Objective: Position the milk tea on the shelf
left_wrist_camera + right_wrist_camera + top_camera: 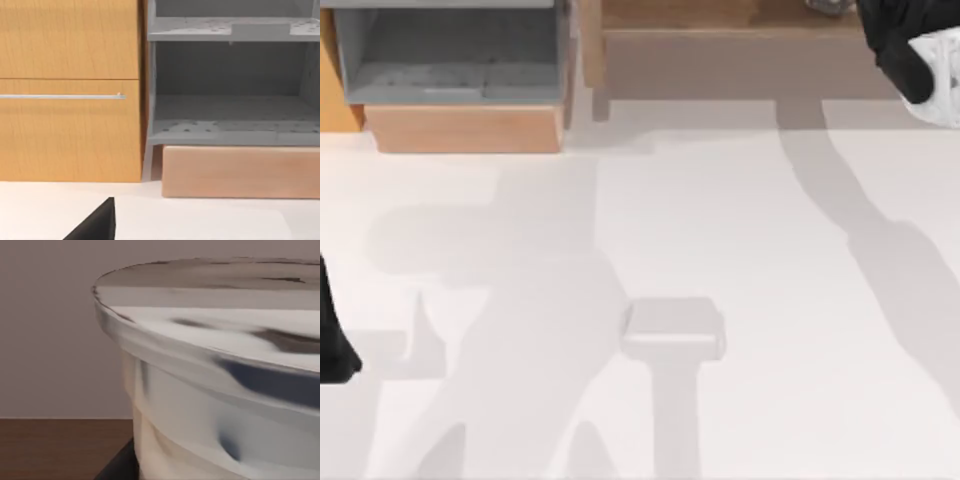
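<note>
Milk tea [220, 390] on shelf [740, 60] top | right end effector [920, 50] beside it, grip unclear | grey-lined box [450, 60] left

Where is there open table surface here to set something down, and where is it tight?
The white table lies bare in front of the grey-lined box and the shelf, down to the near edge. It is tight at the shelf's right end, where the right arm reaches beside the milk tea; the left arm sits at the left edge.

white tabletop [740, 220] crossed by soft grey shadows, grey-lined box with pale wood front [465, 128] at the far left, orange wooden cabinet [70, 90] with a slim metal handle [62, 96] just beside it, plain taupe wall [50, 340] behind
</note>
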